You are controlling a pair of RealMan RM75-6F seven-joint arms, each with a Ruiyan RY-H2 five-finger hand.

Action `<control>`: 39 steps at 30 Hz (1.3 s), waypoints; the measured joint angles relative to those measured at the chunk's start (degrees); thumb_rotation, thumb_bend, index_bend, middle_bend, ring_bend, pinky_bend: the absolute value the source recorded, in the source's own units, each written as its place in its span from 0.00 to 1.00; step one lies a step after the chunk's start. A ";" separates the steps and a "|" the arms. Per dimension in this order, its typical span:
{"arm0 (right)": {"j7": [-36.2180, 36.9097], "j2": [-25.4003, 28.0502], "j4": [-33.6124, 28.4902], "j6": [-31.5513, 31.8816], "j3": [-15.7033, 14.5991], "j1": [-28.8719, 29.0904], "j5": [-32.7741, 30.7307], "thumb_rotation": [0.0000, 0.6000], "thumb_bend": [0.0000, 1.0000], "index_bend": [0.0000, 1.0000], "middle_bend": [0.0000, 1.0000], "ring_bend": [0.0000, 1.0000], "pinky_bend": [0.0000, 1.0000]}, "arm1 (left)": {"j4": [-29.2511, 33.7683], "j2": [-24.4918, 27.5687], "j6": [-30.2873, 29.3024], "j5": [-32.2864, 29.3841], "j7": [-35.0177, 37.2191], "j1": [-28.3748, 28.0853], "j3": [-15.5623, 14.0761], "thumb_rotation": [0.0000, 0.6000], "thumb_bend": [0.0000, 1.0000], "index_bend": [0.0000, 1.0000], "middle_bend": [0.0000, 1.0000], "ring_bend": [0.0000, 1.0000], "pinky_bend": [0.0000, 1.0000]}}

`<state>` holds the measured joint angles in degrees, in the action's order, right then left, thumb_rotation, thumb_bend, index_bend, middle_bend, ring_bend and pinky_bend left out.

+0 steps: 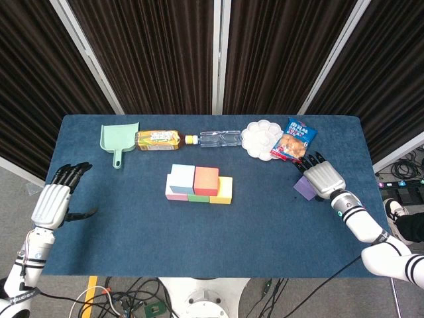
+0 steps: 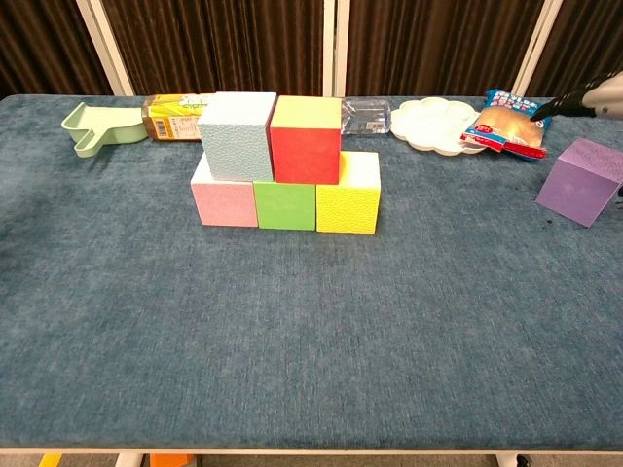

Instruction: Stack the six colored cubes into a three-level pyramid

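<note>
The right hand (image 1: 323, 179) hovers over the purple cube (image 1: 305, 187) at about 3 o'clock on the counter (image 1: 265, 232), fingers spread. From the head view it covers the cube's right side, but whether it touches the cube is hard to say. The chest view shows the purple cube (image 2: 580, 181) resting on the cloth, with dark fingers and part of the white hand entering at the upper right, and a dark tip at the cube's right edge. The left hand (image 1: 54, 201) hangs off the counter's 9 o'clock edge, fingers apart and holding nothing; only the head view shows it.

Near the counter's centre sits the part-built pyramid: pink cube (image 2: 224, 201), green cube (image 2: 285, 205) and yellow cube (image 2: 348, 204) touching in a row, with the light blue cube (image 2: 237, 135) and red cube (image 2: 306, 139) side by side on top. The chest view makes the two levels plain; the head view flattens them.

Along the 12 o'clock edge lie a green dustpan (image 1: 117, 140), a tea bottle (image 1: 158, 139), a clear bottle (image 1: 215, 138), a white palette (image 1: 260, 139) and a snack bag (image 1: 296, 138).
</note>
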<state>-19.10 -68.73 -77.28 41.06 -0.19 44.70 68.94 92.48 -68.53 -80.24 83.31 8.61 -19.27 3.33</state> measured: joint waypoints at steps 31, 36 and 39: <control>-18.96 -5.28 -18.42 8.03 5.03 4.30 -19.34 1.00 0.13 0.00 0.09 0.00 0.00 | -3.03 -1.30 -0.46 2.23 4.26 2.20 0.76 1.00 0.09 0.13 0.09 0.11 0.08; -19.71 -5.60 -21.00 7.81 4.91 6.00 -22.62 1.00 0.05 0.00 0.02 0.00 0.00 | -3.51 -1.50 -0.55 2.30 4.59 2.42 1.04 1.00 0.09 0.13 0.09 0.11 0.08; -18.48 -4.07 -21.40 7.18 4.72 6.15 -21.51 1.00 0.02 0.00 0.01 0.00 0.00 | -3.39 -1.49 -0.33 2.22 4.40 2.37 1.24 1.00 0.09 0.13 0.09 0.11 0.08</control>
<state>-37.58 -72.80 -98.68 48.24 4.53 50.85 47.44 89.09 -70.02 -80.58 85.53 13.00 -16.90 4.57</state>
